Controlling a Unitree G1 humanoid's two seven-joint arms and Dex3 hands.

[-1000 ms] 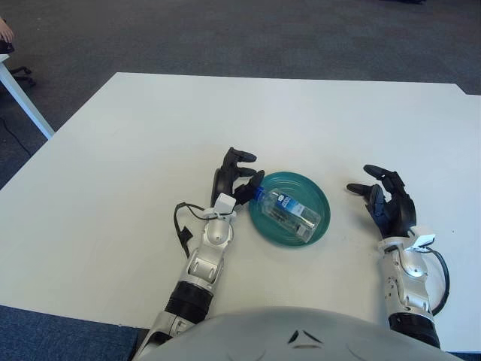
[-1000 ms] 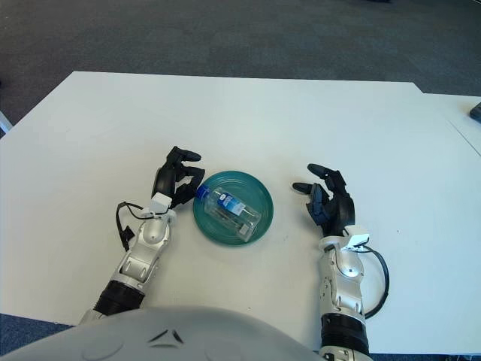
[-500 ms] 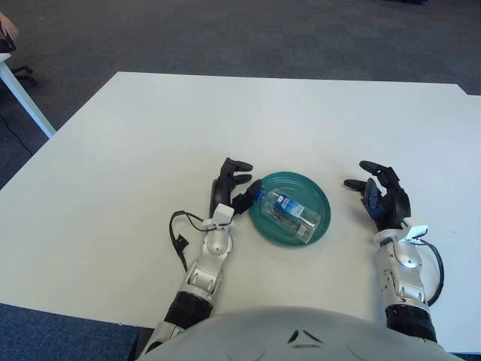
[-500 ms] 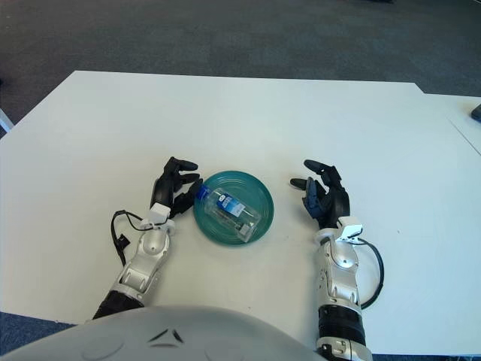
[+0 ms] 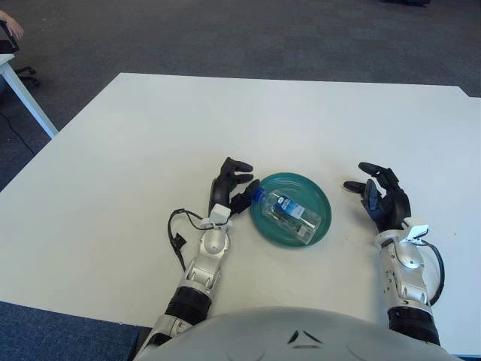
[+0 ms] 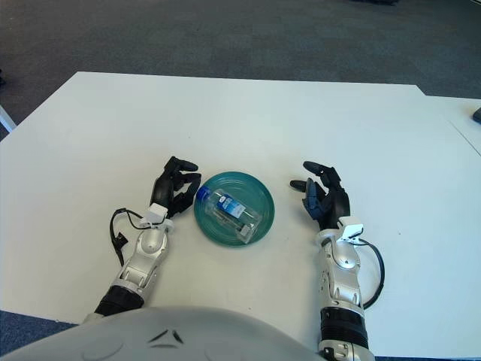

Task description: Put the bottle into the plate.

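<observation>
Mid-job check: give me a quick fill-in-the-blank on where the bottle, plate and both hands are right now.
1. The bottle lies on its side inside the ____.
2. The plate is ____ in colour.
3. The left hand, holding nothing, shows just ____ of the plate.
4. The right hand, fingers spread, holds ____.

Missing words: plate; teal; left; nothing
</observation>
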